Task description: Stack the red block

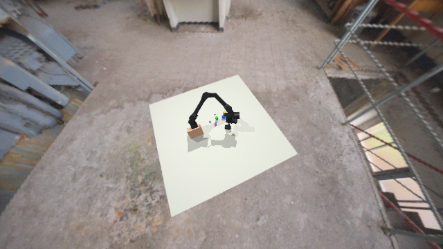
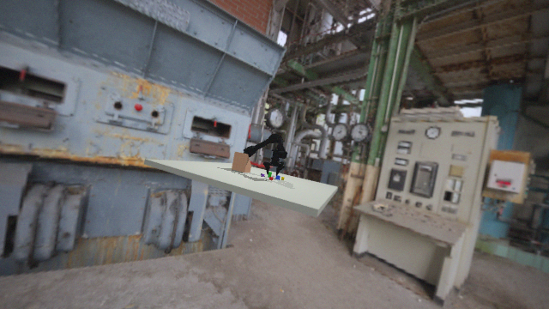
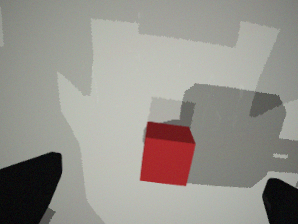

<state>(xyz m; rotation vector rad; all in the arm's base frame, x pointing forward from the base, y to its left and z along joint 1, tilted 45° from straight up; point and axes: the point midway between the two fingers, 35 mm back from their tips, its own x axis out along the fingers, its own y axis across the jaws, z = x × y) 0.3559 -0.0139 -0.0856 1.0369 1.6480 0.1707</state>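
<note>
The red block (image 2: 271, 178) (image 3: 166, 161) sits on the desk (image 1: 194, 180) (image 2: 300, 197), off the tower, with the black arm (image 1: 206, 95) (image 2: 272, 138) bent over it and the fingers (image 1: 228, 127) (image 2: 268, 169) wide open, holding nothing. The block shows slightly turned in the wrist view, so a closing grip that isn't lined up could catch a corner and twist or shove it. The green tower (image 1: 217, 118) (image 2: 270, 174) is near enough that a low sideways swing might topple it, and a release off centre or too high would likely tip the red block off. The blue block (image 1: 223, 117) (image 2: 278, 178) could be nudged too. From above I can't make out the red block, the wrist view lacks the tower and crops the fingers, and the tower is too small to tell how many pieces it has
</note>
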